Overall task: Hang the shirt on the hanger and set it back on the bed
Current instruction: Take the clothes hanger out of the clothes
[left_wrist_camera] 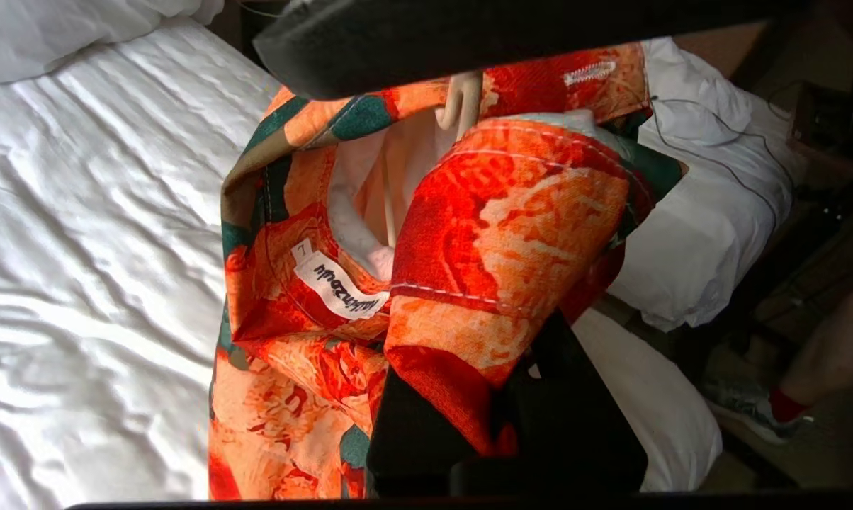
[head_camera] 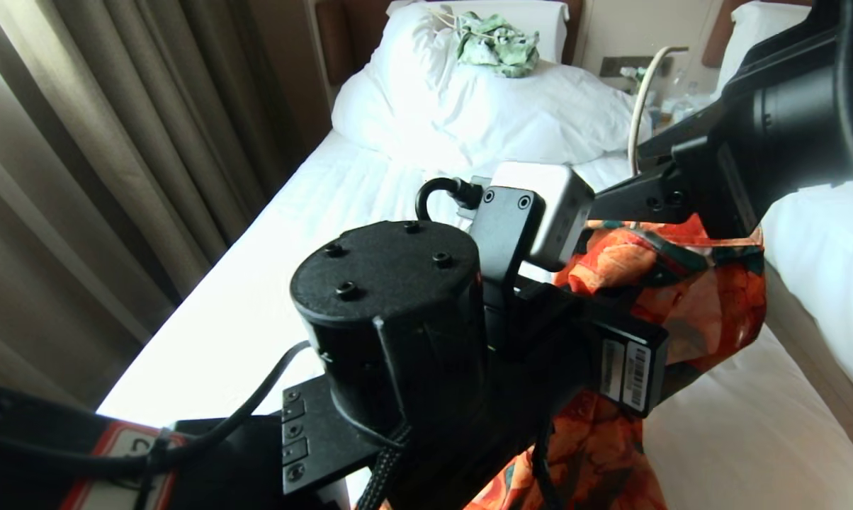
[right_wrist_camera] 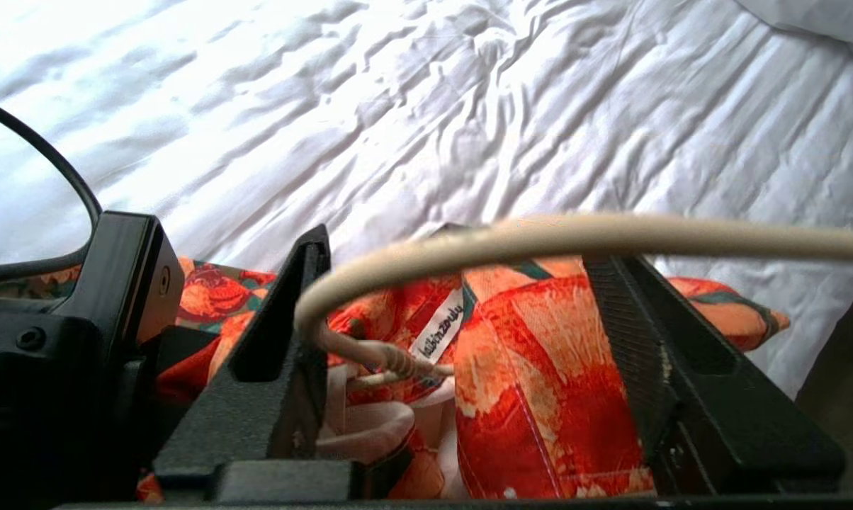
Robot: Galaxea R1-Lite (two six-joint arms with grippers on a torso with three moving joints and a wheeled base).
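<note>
Shirt (right_wrist_camera: 540, 368) sits between the right pincer's (right_wrist_camera: 462, 354) spread fingers.

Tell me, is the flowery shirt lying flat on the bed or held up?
Held up. The left gripper is shut on the shirt, whose fabric hangs bunched above the bed. The hanger hook sticks out at its collar.

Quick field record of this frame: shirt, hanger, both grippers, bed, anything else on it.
shirt: floral shirt, held up above the bed, neck label showing
hanger: cream hanger, hook above the collar, body inside the neck opening
left gripper: left gripper, shut on shirt fabric
right gripper: right gripper, jaws open either side of the hanger's neck
bed: white sheet, wrinkled
other: green-and-white garment on the duvet
</note>
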